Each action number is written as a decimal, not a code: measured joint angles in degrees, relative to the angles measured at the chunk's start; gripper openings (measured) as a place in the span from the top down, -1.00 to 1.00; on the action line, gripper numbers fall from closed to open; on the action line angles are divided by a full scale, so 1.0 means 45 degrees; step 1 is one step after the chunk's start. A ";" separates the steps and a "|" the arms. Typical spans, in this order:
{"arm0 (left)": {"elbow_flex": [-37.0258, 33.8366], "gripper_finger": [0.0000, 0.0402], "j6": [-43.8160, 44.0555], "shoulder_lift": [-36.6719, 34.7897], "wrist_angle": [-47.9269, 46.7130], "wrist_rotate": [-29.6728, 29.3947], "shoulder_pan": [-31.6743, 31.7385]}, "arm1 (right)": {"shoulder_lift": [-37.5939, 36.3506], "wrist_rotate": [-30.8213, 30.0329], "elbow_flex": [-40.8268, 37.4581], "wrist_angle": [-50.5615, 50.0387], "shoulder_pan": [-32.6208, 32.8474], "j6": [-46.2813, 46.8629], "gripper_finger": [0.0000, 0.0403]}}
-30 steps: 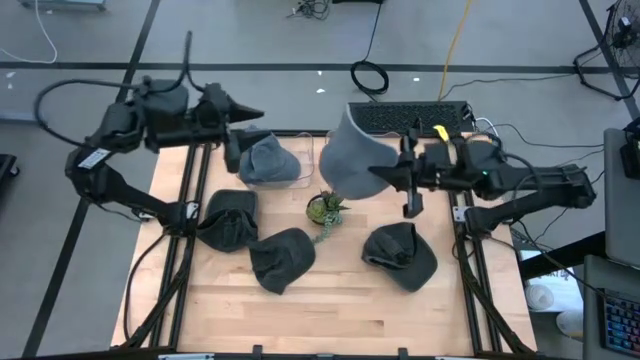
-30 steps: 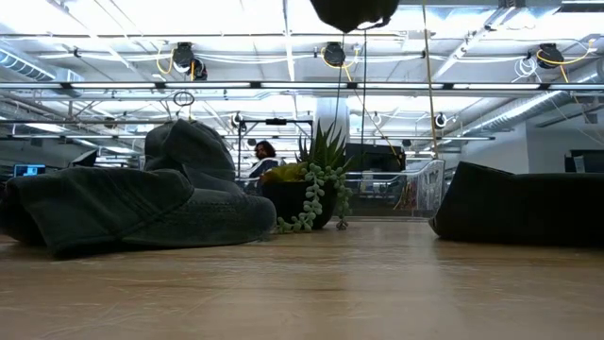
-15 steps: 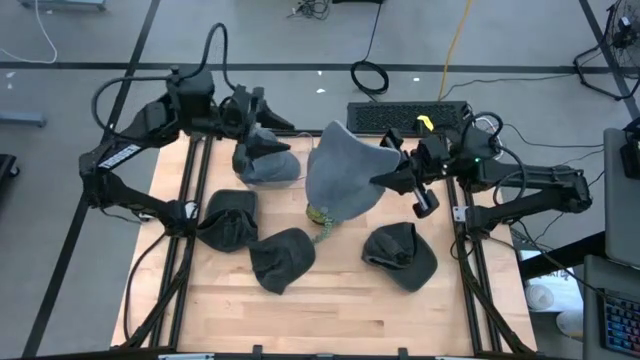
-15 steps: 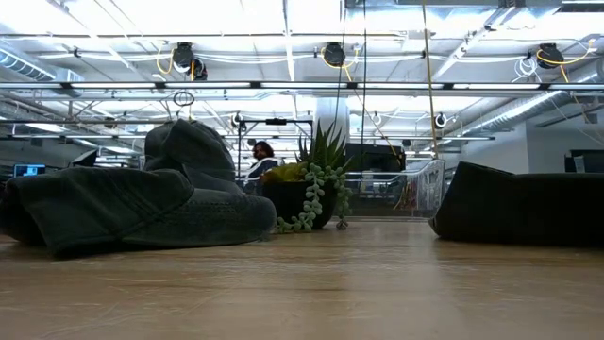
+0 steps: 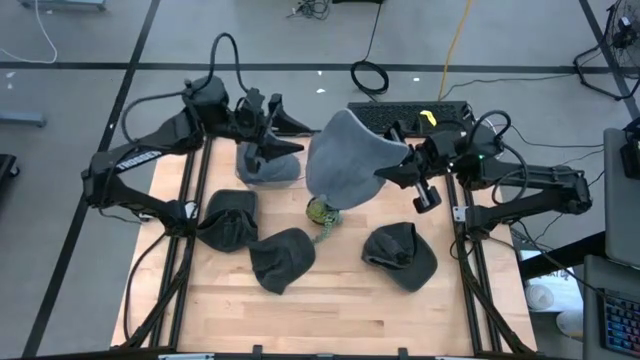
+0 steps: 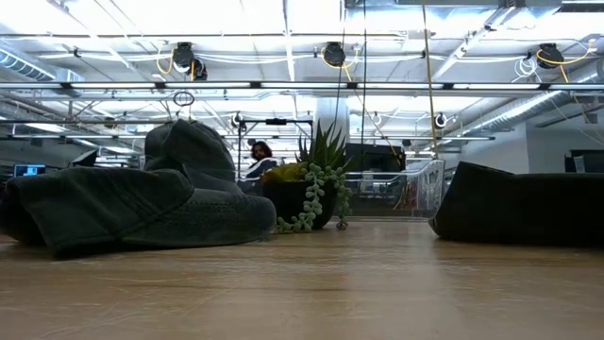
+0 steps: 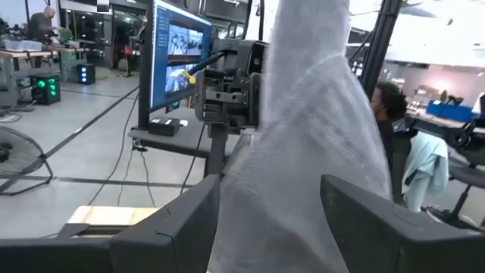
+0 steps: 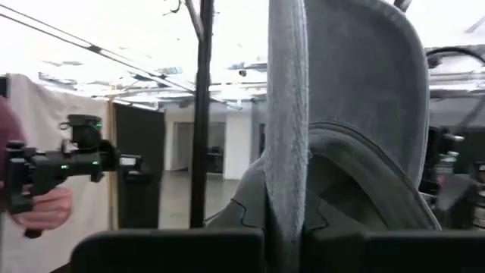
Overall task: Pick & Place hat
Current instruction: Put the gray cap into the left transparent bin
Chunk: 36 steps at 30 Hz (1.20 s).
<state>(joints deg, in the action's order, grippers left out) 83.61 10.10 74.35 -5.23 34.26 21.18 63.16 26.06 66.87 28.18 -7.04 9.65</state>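
A light grey hat [image 5: 345, 165] hangs in the air over the middle of the table's far part, above a small potted plant [image 5: 322, 210]. My right gripper [image 5: 388, 172] is shut on its right side. My left gripper [image 5: 300, 138] comes level from the left and stands open. In the left wrist view the hat's cloth [image 7: 303, 152] fills the gap between its fingers; whether they touch it I cannot tell. A grey-blue hat [image 5: 268, 165] lies on the table below my left gripper. My right gripper pinches an edge of the light grey hat [image 8: 286, 205] between its two fingers; the edge runs upright through the gap. The fingers come from the table's right, slanting a little upward. The hat is lifted clear of the table and spreads away from the fingers toward my left gripper.
Three dark hats lie on the wooden table: one at the left [image 5: 228, 218], one near the middle [image 5: 282, 258], one at the right [image 5: 400, 255]. A keyboard [image 5: 410, 115] sits beyond the far edge. The near quarter of the table [image 5: 340, 320] is bare wood.
My left gripper has swung from the far left toward the held hat, sinking and tipping level. My right gripper has turned, swinging the hat toward the table's middle over the plant. The hat's lowest part has risen out of the top of the low view.
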 joint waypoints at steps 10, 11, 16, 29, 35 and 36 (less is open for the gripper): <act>-0.1059 -0.19 0.0205 0.0010 0.2194 -0.1578 -0.0353 | 0.0040 0.1172 0.0000 0.0069 -0.0435 0.1330 1.00; -0.1059 -0.19 0.0211 0.0010 0.2484 -0.1554 -0.0348 | 0.0070 0.1251 0.0000 0.0079 -0.0438 0.1476 1.00; -0.1058 -0.19 0.0384 -0.0002 0.2961 -0.0813 -0.0369 | 0.0415 0.1279 0.0000 0.0044 -0.0443 0.1613 1.00; -0.1048 -0.19 0.1210 0.0602 0.3128 0.0200 -0.0577 | 0.1413 0.1313 0.0000 0.0450 -0.0441 0.1707 1.00; -0.1034 0.16 0.1595 0.0680 0.3325 0.1185 -0.0513 | 0.1409 0.1315 0.0000 0.0363 -0.0735 0.1706 1.00; -0.1034 0.27 0.1557 0.0676 0.3357 0.1356 -0.0513 | 0.1409 0.1281 0.0000 0.0355 -0.0783 0.1708 1.00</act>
<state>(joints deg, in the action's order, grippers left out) 78.96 17.11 77.39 9.88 40.36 18.87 69.49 31.82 66.87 29.78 -10.57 17.33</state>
